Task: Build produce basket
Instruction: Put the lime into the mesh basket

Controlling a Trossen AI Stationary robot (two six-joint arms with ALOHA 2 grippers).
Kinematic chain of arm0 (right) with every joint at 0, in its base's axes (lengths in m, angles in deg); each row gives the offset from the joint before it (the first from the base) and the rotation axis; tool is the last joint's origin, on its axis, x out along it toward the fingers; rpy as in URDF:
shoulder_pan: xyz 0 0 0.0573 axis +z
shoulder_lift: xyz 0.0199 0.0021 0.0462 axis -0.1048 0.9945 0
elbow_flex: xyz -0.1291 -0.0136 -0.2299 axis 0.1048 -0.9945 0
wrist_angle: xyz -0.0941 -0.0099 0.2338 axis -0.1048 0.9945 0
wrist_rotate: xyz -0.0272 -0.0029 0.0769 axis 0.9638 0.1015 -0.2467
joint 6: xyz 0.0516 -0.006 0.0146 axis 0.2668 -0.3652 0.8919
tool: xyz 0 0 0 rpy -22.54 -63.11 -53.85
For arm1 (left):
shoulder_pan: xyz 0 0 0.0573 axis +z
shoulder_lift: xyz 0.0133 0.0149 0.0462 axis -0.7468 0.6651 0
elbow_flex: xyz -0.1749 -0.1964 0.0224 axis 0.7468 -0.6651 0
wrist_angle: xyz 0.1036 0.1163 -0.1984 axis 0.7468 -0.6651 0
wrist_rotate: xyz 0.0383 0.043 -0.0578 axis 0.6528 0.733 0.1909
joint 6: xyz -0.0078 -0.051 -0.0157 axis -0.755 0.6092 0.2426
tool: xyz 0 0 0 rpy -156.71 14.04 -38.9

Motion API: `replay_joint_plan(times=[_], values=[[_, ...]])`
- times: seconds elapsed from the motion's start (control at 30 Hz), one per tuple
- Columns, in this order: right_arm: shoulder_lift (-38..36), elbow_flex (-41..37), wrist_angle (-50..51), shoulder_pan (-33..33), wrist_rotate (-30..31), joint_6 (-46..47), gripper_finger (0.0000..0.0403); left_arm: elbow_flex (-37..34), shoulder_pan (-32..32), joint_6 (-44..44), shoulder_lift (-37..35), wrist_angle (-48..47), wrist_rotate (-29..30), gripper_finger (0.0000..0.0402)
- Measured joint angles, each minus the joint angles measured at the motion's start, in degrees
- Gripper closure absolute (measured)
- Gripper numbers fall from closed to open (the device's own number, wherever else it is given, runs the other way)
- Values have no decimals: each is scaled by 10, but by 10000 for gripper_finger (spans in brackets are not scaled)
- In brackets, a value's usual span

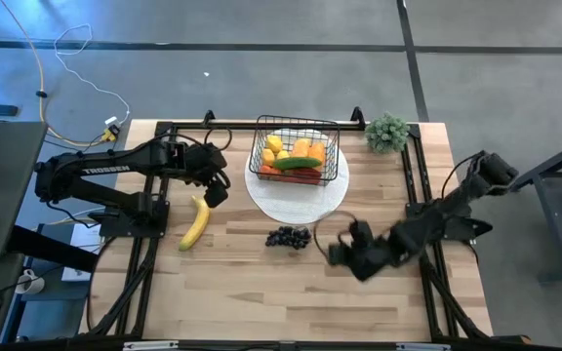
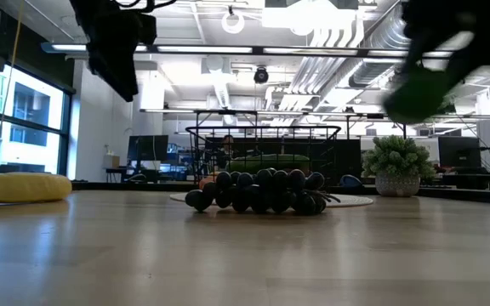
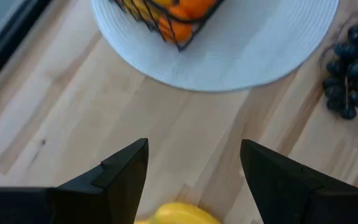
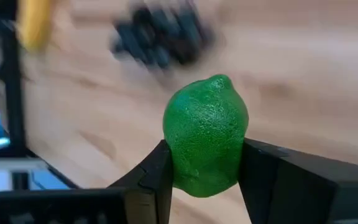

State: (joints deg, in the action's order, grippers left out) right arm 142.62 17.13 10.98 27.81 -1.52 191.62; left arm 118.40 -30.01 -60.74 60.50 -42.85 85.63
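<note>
The right gripper (image 4: 205,171) is clamping a pebbly green lime (image 4: 206,144) above the wood table (image 1: 261,292). The left gripper (image 3: 193,168) is gaping over the banana (image 1: 196,222). The wire basket (image 1: 299,150) is sitting on the plate (image 1: 291,200).

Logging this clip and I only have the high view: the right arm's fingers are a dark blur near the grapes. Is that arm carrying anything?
Observer: Yes. The right gripper is shut on a bumpy green lime-shaped toy fruit.
Operator: Is the left arm holding the banana?
Observer: No. The left gripper is open above the yellow toy banana, fingers either side of its end.
Operator: Is the lime off the table?
Observer: Yes; the low view shows it high above the light wooden table, right of the black wire-mesh basket.
</note>
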Motion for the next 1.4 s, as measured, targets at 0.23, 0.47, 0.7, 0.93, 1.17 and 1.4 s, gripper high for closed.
replay_joint_plan(times=[0.23, 0.47, 0.7, 0.93, 1.17, 1.4], values=[[-59, 0, -34, -137, 10, -176, 291, 0, 1, -6, 0, 48, 24, 156], [-80, 0, -152, -274, -9, -386, 292, 0, 1, -6, 0, 77, 27, 156], [-80, 0, -283, -400, -85, -557, 293, 0, 1, 1, 0, 76, 26, 156], [-78, 0, -366, -502, -139, -706, 295, 0, 1, 71, 0, 59, 23, 156], [-75, 0, -413, -587, -195, -828, 296, 0, 0, 204, 0, 41, 22, 156], [-33, 3, -424, -635, -277, -879, 296, -10, -2, 325, 0, -3, 21, 156]])
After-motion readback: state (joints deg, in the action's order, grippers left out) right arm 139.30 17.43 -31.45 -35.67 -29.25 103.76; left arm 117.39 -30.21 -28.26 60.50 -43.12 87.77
